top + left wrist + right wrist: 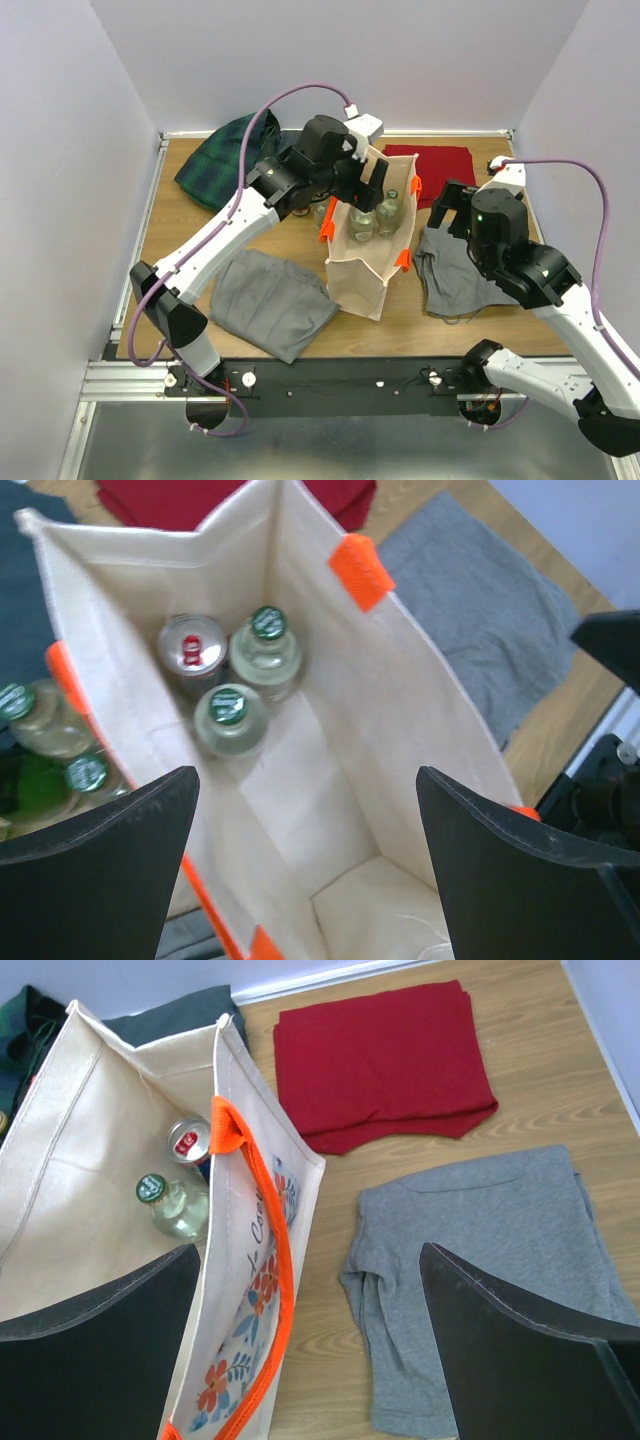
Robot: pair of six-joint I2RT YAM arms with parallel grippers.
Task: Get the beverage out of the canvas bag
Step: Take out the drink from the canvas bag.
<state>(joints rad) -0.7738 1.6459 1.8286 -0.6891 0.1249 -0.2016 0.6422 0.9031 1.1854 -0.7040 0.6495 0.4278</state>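
Presently left gripper (305,815) hangs wide above bag (400,715); two bottles (266,658), one can (192,652) stand inside; right gripper (310,1265) wide, empty, near bag.

A folded red cloth (385,1055) lies ahead of the right gripper (308,1290), and a crumpled grey T-shirt (480,1250) lies just beneath it. Left of the left gripper (308,780) sits a dark green plaid cloth (225,160). A flat grey cloth (270,300) lies on the near side of it, on the wooden tabletop (190,225).

cream canvas bag (358,282) upright, open; two bottles (232,720), can (192,652) inside
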